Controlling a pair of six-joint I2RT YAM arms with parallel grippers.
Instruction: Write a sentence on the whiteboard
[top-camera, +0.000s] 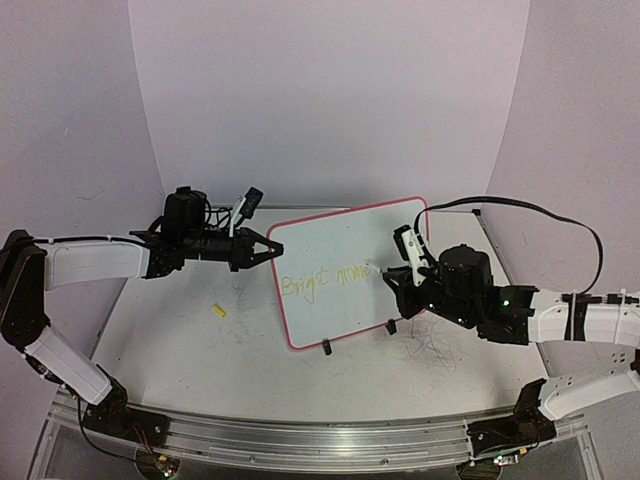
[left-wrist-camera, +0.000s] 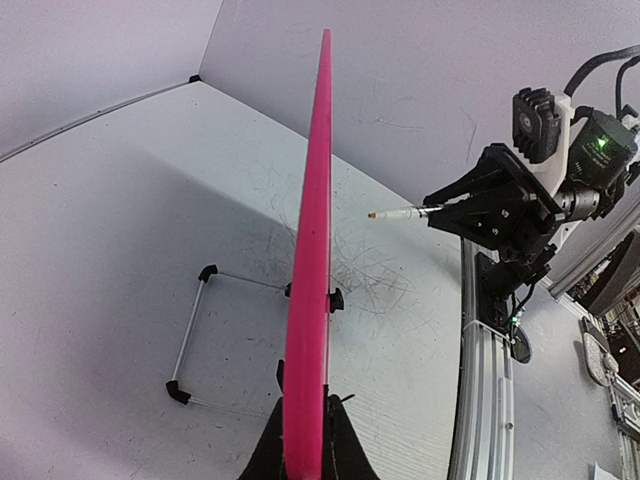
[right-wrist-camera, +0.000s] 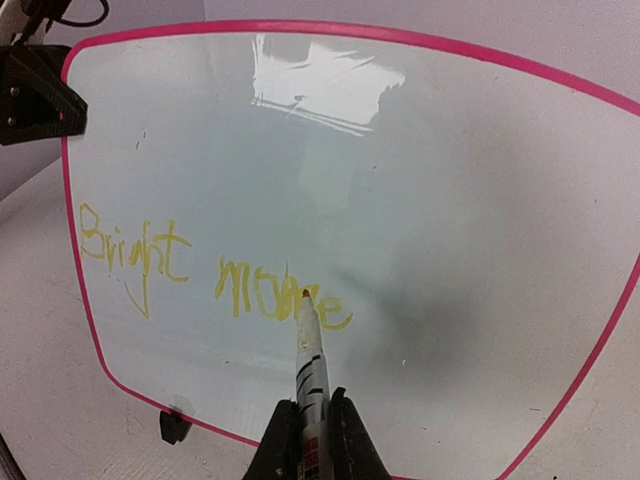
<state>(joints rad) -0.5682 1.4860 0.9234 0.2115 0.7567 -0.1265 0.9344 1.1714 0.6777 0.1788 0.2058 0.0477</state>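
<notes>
While the whiteboard (top-camera: 345, 235) stood propped on its wire stand (left-wrist-camera: 195, 330) on the table (top-camera: 170, 350), the left gripper (top-camera: 268, 250) had its fingers (left-wrist-camera: 266, 455) pinched on the pink left rim. The board's face stretched away beyond the fingertips. The right gripper (top-camera: 392, 283) was clamped around a marker (right-wrist-camera: 310, 360), which stuck out straight ahead of its fingers (right-wrist-camera: 355, 450). The marker's yellow tip sat at the last letter of the sentence (right-wrist-camera: 250, 290), which read "Bright mome" across the lower left of the board. The left wrist view showed a small gap at the tip, so contact was unclear. A small yellow piece (top-camera: 219, 311) lay on the table, nearer the arm bases than the left fingers and well apart from the board.
</notes>
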